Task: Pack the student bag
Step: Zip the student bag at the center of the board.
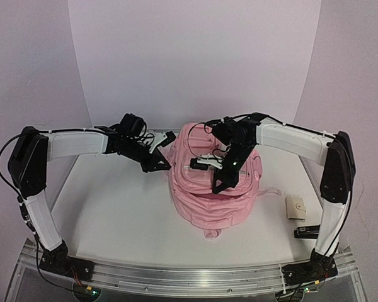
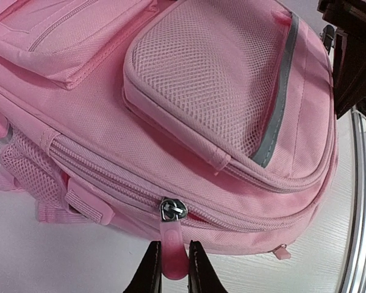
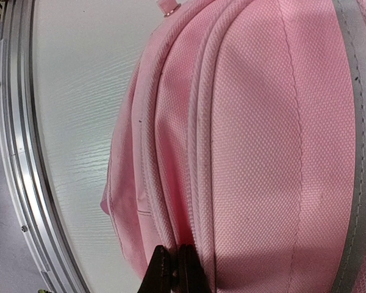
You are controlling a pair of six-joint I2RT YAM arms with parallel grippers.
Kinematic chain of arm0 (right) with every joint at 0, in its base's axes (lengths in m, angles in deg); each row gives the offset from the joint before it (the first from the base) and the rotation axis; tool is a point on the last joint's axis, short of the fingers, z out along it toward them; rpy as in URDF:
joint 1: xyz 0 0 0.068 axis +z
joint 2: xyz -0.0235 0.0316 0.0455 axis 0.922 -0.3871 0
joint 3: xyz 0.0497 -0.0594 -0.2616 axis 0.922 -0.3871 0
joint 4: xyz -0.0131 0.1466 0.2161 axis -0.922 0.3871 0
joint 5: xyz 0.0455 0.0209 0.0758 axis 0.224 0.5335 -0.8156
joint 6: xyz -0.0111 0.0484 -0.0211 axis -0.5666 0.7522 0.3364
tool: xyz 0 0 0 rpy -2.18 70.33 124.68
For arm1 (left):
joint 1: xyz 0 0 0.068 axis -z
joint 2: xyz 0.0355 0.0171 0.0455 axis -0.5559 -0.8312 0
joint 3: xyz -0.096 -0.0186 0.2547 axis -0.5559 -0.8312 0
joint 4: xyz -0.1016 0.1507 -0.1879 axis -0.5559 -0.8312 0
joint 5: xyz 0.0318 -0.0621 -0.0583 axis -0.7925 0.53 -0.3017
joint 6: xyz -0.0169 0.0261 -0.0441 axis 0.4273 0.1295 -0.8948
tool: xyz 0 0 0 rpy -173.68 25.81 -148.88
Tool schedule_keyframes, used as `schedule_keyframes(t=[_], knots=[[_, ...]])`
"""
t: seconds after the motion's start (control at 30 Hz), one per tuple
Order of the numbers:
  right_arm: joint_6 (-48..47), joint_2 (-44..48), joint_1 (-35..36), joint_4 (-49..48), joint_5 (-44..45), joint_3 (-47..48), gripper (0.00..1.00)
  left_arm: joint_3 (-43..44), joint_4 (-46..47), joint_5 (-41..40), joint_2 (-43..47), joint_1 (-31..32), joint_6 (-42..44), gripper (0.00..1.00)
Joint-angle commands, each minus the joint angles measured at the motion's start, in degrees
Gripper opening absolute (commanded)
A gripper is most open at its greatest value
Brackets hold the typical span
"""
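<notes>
Seen from above, the bag point(image 1: 208, 189) is being carried by the white counter point(image 1: 113, 220), lying at its middle between the left arm point(image 1: 75, 143) and the right arm point(image 1: 290, 139) — front pockets facing up. The left jaws are being held at the bag's left edge. The right jaws are being pressed down on its upper face. A beige wallet point(image 1: 295, 207) and a small black item point(image 1: 307, 233) are being borne by the counter to the right, well apart from the bag.

In the left wrist view, the pink pull point(image 2: 172, 250) hanging from the metal slider point(image 2: 172, 209) is being pinched by the left jaws, which are closed on it. The slider is sitting on the long zip under the mesh pocket point(image 2: 213, 79), which is being edged by a grey strip point(image 2: 279, 104).

In the right wrist view, the right jaws are being held closed, tips together, at a piped seam point(image 3: 198, 183) of the bag — whether any fabric is being caught between them cannot be told. The counter's metal rail point(image 3: 12, 152) is being shown at the left.
</notes>
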State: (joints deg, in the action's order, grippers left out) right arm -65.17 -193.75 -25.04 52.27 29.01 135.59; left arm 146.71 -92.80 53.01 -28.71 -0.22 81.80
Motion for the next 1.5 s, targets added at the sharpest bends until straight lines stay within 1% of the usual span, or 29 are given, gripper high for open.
schedule_keyframes(t=[0.0,0.1,0.3,0.4,0.53,0.63,0.77,0.83,0.97,1.03,1.07,1.17,1.23,1.33,1.47], knots=[[4.5,-2.47,0.1,0.16,0.44,2.5,0.0,-1.82,-0.56,-1.32,4.19,1.95,-0.89,0.0],[6.68,-2.95,-0.02,-1.65,1.08,2.93,0.0,-4.31,1.02,-1.46,5.3,2.78,-1.52,0.0],[11.64,-4.03,-0.85,-6.0,1.53,2.85,0.0,-14.94,12.96,-7.08,12.27,7.76,-2.07,0.0],[13.63,-4.69,-1.44,-7.32,1.62,3.29,0.0,-15.47,12.13,-11.74,13.2,11.84,-0.8,0.0],[16.25,-5.38,-1.46,-9.36,2.14,4.17,0.0,-15.6,10.41,-15.75,12.66,16.6,0.13,0.0],[18.19,-6.16,-1.49,-10.59,1.82,5.34,0.0,-16.68,12.01,-18.4,12.72,19.28,-0.11,0.0],[20.44,-7.42,-1.45,-11.78,1.35,6.94,0.0,-20.48,17.29,-24.82,14.5,23.29,0.31,0.0],[20.97,-7.71,-1.51,-11.93,1.36,7.64,0.0,-22.46,18.96,-29.66,15.49,25.19,1.54,0.0],[21.72,-7.72,-1.88,-12.0,1.09,8.58,0.0,-23.7,18.82,-38.84,15.86,28.58,3.99,0.01],[22.01,-7.61,-1.88,-12.0,0.59,8.66,0.0,-23.06,17.35,-42.6,14.63,30.1,4.83,0.05],[22.15,-7.6,-1.91,-11.99,0.12,8.71,0.0,-22.24,16.39,-43.66,13.38,30.8,4.83,0.09],[22.39,-7.49,-1.92,-12.0,-0.48,8.63,0.0,-20.34,13.79,-43.56,10.4,31.58,3.3,0.18],[22.21,-7.27,-1.93,-12.02,-0.35,8.47,0.0,-19.96,13.38,-41.81,9.84,31.63,1.01,0.25],[22.01,-6.94,-1.91,-12.0,-0.28,8.09,0.0,-22.01,15.45,-38.28,13.29,31.66,-1.72,0.33],[21.79,-6.89,-1.93,-12.01,-0.31,7.95,0.0,-27.08,21.29,-35.85,21.75,30.37,-5.73,0.47]])
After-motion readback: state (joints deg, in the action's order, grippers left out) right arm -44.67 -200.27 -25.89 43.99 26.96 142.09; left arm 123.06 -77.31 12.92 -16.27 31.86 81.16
